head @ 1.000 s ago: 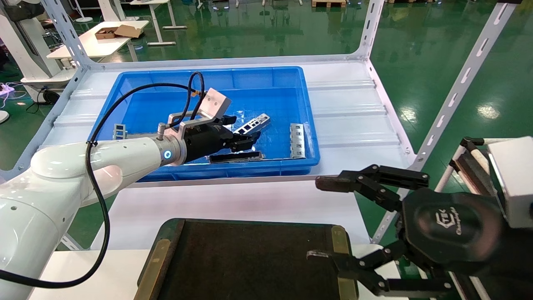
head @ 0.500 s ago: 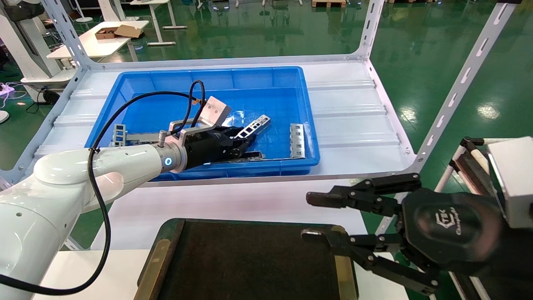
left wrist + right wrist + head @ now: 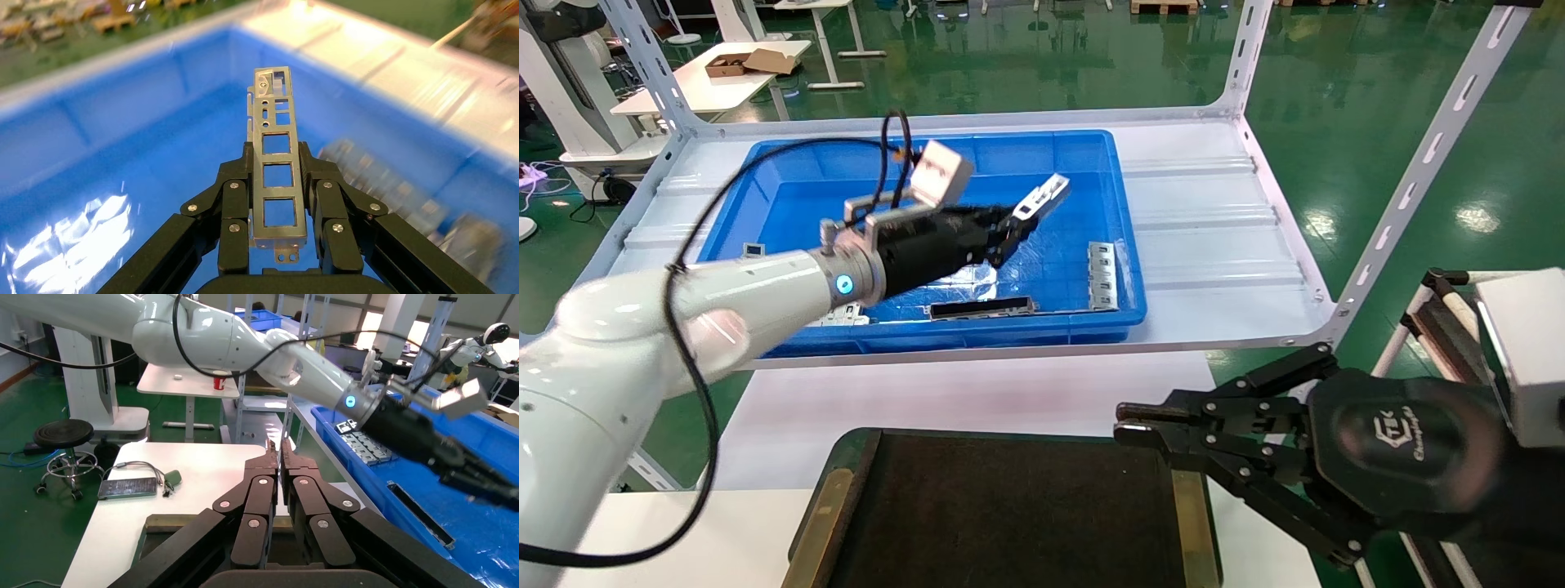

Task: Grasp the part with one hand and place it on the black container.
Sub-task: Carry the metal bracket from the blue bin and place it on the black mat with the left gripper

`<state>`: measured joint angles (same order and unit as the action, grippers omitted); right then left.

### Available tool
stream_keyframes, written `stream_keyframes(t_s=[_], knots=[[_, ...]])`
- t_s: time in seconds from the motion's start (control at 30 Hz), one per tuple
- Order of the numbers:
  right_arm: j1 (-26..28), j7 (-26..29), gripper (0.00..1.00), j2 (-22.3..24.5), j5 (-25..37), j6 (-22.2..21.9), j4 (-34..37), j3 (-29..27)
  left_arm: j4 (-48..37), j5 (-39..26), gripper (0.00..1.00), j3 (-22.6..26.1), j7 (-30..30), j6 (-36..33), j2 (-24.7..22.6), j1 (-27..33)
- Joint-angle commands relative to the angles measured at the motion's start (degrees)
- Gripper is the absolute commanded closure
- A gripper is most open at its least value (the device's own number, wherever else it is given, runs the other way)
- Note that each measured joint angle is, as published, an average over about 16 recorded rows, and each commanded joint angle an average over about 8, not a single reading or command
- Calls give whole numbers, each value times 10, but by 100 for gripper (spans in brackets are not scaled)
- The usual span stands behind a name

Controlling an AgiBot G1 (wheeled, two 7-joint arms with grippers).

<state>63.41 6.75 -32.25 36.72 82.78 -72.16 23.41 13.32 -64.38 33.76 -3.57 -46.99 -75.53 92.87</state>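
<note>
My left gripper (image 3: 1008,227) is shut on the part (image 3: 1042,197), a slim silver-grey channel with rectangular cut-outs, and holds it lifted above the floor of the blue bin (image 3: 805,155). In the left wrist view the part (image 3: 276,156) sticks out straight between the two black fingers (image 3: 235,208). The black container (image 3: 1001,514), with its worn brass rim, lies at the near edge of the table, below the bin. My right gripper (image 3: 1128,423) is shut and empty, hovering over the container's far right corner. It also shows in the right wrist view (image 3: 278,454).
In the bin lie a dark slotted bar (image 3: 981,308), a grey multi-tab plate (image 3: 1102,276) and more grey plates (image 3: 842,314) under my left arm. White shelf posts (image 3: 1418,163) rise at the right. A white table (image 3: 183,471) carries a phone and cables (image 3: 131,485).
My left gripper closed on the part and lifted it up off the bin floor, tilting it upward. My right gripper's fingers closed from wide open to shut.
</note>
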Motion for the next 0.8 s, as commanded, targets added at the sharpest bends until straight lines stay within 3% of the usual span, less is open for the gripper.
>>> stream_keyframes(t_s=[0.03,0.27,0.5,0.67,0.8], knots=[[0,0,100,0,0,0,0,0,4,15,100,-8,-10,-18,4,6],[0,0,100,0,0,0,0,0,44,52,100,-24,-17,-166,56,-4],[0,0,100,0,0,0,0,0,144,67,100,-19,14,-278,117,-74],[0,0,100,0,0,0,0,0,254,80,100,-10,56,-318,159,-162],[0,0,100,0,0,0,0,0,321,82,100,-4,93,-291,178,-238]])
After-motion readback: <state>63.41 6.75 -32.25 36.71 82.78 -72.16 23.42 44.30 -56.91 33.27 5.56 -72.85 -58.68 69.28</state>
